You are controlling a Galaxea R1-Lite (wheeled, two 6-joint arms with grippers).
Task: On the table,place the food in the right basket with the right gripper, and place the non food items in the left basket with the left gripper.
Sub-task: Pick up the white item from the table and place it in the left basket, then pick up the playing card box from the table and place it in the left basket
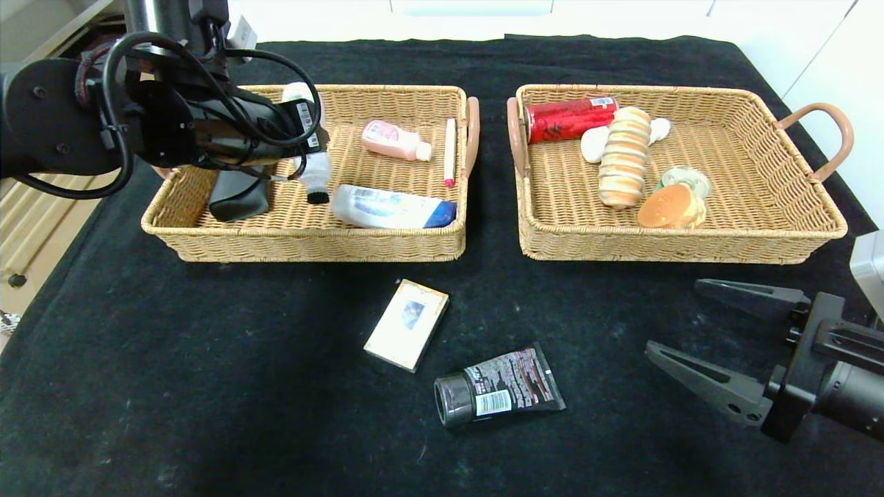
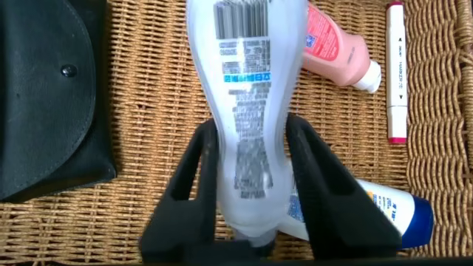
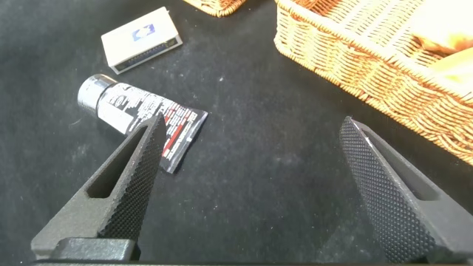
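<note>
Nearest the front edge of the bench lie a black tube [image 1: 498, 394] and a small cream box [image 1: 407, 324], both non-food and probably light; the tube looks soft, so its stiff cap is likely the surer hold. Behind them, the left basket [image 1: 304, 238] holds a black pouch [image 1: 238, 197], blue-capped bottle [image 1: 394, 208], pink bottle [image 1: 395, 140] and marker [image 1: 449, 150], while the right basket [image 1: 680, 241] holds a red can [image 1: 570, 118], stacked buns [image 1: 624, 159] and burger [image 1: 668, 206]. Left gripper [image 2: 251, 181], over the left basket, is opening around a clear, probably slippery bottle [image 2: 247, 81]; right gripper [image 1: 708, 331] waits near the front right corner, jaws apart.
</note>
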